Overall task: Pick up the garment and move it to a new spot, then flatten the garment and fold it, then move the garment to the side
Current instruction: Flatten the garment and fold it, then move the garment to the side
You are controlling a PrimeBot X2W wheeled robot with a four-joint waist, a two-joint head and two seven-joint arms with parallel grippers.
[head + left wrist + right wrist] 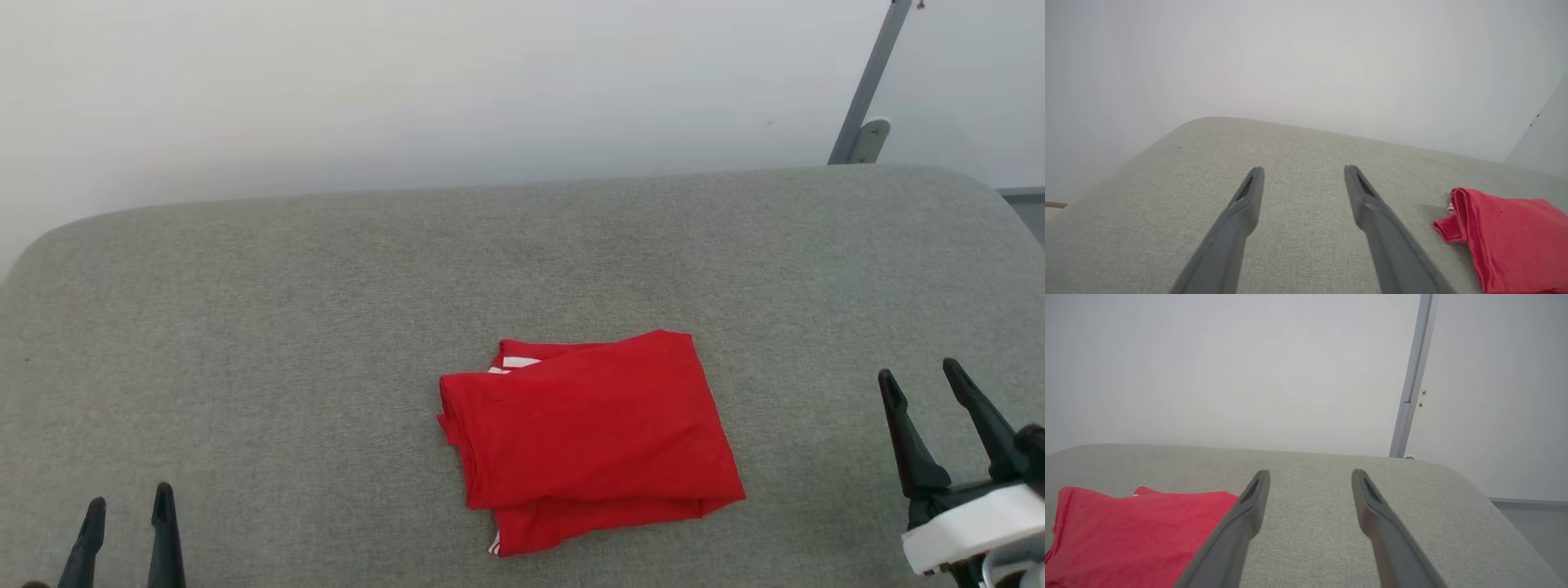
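The red garment lies folded into a compact rectangle on the grey fabric surface, plain red side up, with a bit of white trim peeking out at its upper left and lower left. My left gripper stands open at the lower left, well apart from the cloth. My right gripper is open at the lower right, also clear of it. In the left wrist view the garment sits to the right of the open left gripper. In the right wrist view the garment lies left of the open right gripper.
The padded surface has rounded far corners and ends at a pale wall. A grey metal post rises behind the far right corner, seen as a post in the right wrist view. Bare fabric surrounds the garment on all sides.
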